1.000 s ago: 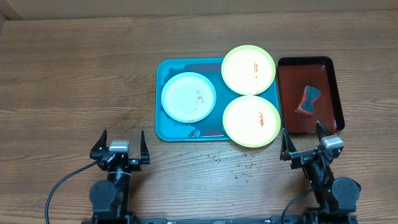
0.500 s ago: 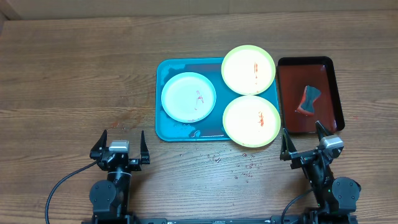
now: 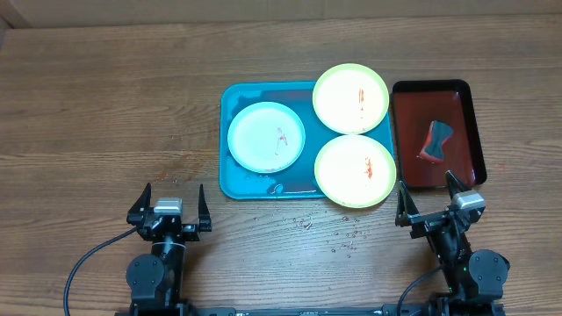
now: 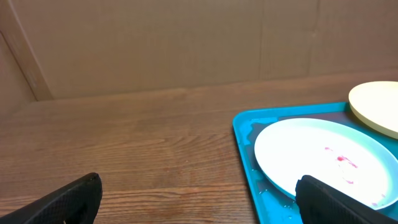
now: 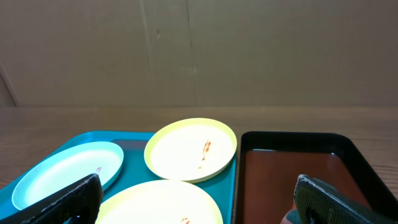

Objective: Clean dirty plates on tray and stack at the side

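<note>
The teal-blue tray (image 3: 235, 180) lies in the middle of the table. On it are a white plate (image 3: 266, 136) with a red smear at the left, a yellow-green plate (image 3: 350, 97) at the back right and a second yellow-green plate (image 3: 355, 170) at the front right, both with red smears. My left gripper (image 3: 169, 209) is open and empty near the front edge, left of the tray. My right gripper (image 3: 431, 204) is open and empty in front of the dark red tray. The white plate (image 4: 323, 158) and tray rim (image 4: 245, 149) show in the left wrist view. The right wrist view shows all three plates (image 5: 65, 171) (image 5: 191, 148) (image 5: 155, 202).
A smaller dark red tray (image 3: 405, 132) with a black rim stands right of the teal tray and holds a dark sponge-like object (image 3: 435, 140). Water drops (image 3: 342, 239) speckle the wood in front of the trays. A cardboard wall (image 5: 199, 53) stands behind the table.
</note>
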Controlling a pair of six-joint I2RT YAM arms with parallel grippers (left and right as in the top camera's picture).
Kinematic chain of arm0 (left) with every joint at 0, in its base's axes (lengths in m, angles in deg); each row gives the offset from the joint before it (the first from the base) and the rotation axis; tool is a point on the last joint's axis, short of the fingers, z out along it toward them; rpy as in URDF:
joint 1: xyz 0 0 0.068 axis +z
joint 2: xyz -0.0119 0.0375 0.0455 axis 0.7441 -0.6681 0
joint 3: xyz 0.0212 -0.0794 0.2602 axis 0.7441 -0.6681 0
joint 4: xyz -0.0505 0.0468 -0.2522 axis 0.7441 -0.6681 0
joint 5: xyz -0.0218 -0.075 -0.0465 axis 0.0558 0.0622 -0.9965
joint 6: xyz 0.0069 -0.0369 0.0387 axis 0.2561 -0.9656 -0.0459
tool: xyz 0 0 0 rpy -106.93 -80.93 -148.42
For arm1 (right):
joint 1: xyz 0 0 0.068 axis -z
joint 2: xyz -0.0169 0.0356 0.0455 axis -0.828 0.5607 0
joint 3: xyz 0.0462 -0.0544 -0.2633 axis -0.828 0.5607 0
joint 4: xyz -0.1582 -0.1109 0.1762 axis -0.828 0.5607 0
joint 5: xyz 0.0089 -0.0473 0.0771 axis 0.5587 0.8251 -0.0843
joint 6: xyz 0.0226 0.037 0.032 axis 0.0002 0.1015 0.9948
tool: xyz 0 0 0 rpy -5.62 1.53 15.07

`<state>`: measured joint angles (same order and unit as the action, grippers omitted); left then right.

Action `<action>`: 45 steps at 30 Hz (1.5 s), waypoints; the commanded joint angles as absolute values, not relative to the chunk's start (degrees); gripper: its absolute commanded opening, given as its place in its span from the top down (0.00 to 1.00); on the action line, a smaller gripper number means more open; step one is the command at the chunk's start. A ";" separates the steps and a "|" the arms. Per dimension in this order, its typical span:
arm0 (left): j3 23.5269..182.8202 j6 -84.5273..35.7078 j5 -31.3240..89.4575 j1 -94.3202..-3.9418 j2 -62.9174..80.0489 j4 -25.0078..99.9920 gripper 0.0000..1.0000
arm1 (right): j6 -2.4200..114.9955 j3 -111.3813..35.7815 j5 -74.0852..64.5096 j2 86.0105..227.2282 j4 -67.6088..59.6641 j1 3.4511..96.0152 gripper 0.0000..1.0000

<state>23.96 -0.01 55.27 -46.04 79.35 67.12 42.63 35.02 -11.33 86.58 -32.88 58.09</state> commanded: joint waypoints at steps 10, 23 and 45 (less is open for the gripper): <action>23.57 0.47 54.07 -45.62 79.98 67.47 0.00 | 43.02 35.61 -11.86 86.01 -33.47 57.77 0.00; 27.72 -1.25 49.63 -45.62 79.52 68.67 0.00 | 48.62 33.97 -14.09 86.01 -33.23 57.77 0.00; 77.73 2.24 41.02 -45.62 29.95 42.40 0.00 | 48.57 -0.89 -14.92 116.37 -13.69 57.79 0.00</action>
<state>68.07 0.15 45.79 -46.04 36.64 47.08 48.38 5.29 -14.57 110.08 -15.52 58.09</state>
